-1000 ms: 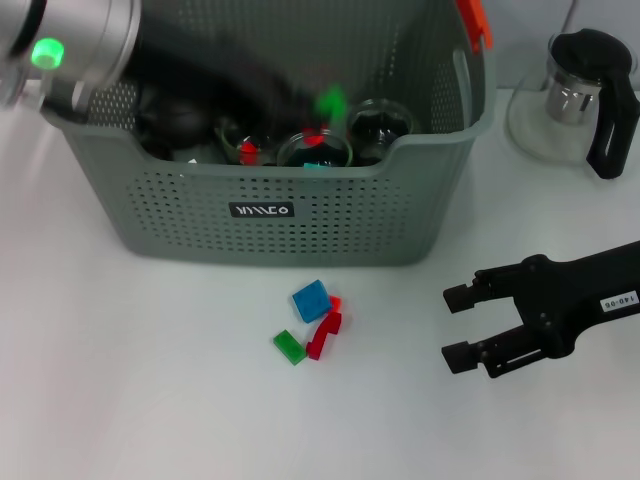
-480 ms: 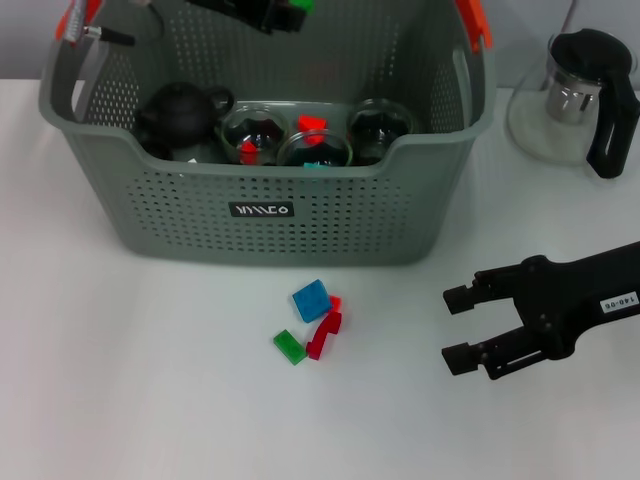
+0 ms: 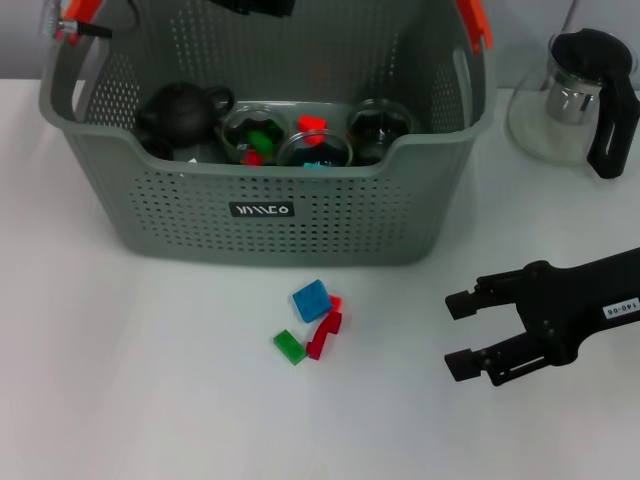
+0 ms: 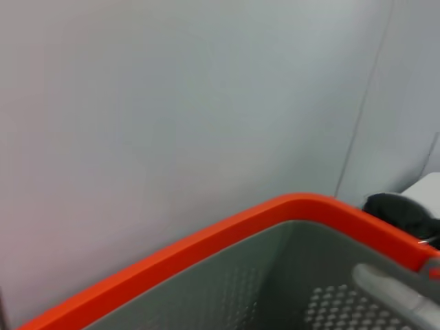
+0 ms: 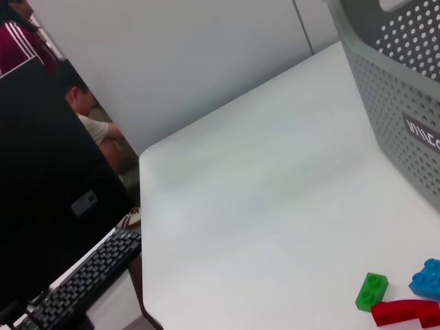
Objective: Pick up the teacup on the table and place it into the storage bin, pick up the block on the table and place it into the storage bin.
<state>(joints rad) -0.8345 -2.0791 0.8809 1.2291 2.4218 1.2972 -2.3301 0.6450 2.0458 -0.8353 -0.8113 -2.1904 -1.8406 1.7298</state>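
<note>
The grey-green storage bin (image 3: 150, 215) stands at the back of the table with its orange handle tab (image 3: 474, 22) up. Inside it are a black teapot (image 3: 180, 112) and three glass teacups (image 3: 380, 125). One cup holds a green block (image 3: 260, 137), and red blocks (image 3: 312, 123) lie among the cups. On the table in front lie a blue block (image 3: 311, 300), a green block (image 3: 289, 346) and a red block (image 3: 325, 335). My left gripper (image 3: 250, 5) is high over the bin's far side, mostly cut off. My right gripper (image 3: 460, 335) is open and empty, right of the blocks.
A glass teapot with a black handle (image 3: 590, 90) stands at the back right. The right wrist view shows the green block (image 5: 371, 290), red block (image 5: 405, 313), the bin wall (image 5: 405, 89) and the table's far edge.
The green block that the left gripper held above the bin now lies in a glass cup inside it. The left gripper has moved toward the top edge. The right gripper has barely shifted.
</note>
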